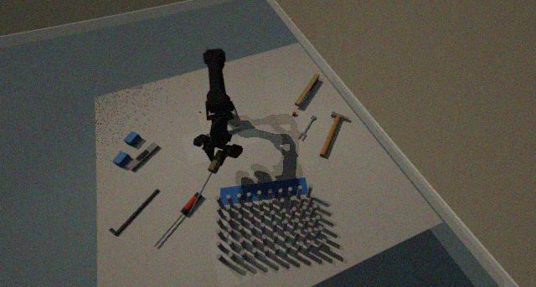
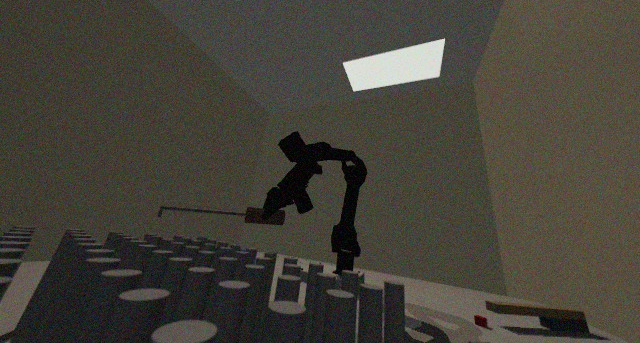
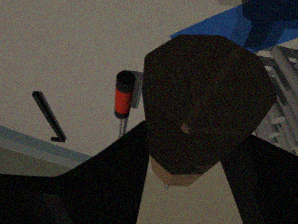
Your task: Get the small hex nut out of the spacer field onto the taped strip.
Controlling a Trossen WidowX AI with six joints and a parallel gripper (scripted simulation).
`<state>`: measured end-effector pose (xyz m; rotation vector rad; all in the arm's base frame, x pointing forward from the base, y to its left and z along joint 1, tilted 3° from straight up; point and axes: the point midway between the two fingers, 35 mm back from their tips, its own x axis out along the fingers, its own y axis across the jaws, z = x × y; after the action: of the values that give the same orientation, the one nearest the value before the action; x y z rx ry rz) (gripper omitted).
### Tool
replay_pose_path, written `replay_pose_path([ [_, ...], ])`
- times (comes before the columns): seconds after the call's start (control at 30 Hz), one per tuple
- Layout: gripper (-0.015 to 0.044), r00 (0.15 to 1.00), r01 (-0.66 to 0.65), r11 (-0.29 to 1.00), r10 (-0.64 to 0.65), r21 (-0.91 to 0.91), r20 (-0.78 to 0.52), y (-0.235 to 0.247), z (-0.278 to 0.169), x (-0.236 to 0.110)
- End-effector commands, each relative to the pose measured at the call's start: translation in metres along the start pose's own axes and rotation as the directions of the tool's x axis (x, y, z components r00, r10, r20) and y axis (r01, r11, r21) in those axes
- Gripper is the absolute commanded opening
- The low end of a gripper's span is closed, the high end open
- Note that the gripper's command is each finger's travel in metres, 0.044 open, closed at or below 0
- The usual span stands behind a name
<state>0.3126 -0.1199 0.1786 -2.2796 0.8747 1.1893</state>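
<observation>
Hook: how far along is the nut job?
Done: the tool is shut on the wooden-handled hook, lifted above the table. In hand: it hangs short of the spacers. Left: drag the nut, unseen here, onto the blue strip, set the hook down, open up.

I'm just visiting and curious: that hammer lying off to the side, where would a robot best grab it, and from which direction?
Probably by the long wooden handle of the hammer, near its middle, coming straight down from above. It lies flat on the table, so only the top and sides are free; the handle is straight and slim, while the metal head is lumpy. The wrench lies close beside it.
</observation>
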Motion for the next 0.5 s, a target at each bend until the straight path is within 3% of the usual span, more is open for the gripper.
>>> replay_pose_path([
  [0.0,0.0,1.0,-0.01,1.0,0.01,0.016,-0.014,0.017,-0.016,0.003],
  [0.47,0.0,0.997,-0.061,0.996,0.063,0.067,-0.037,0.083,-0.049,0.011],
])
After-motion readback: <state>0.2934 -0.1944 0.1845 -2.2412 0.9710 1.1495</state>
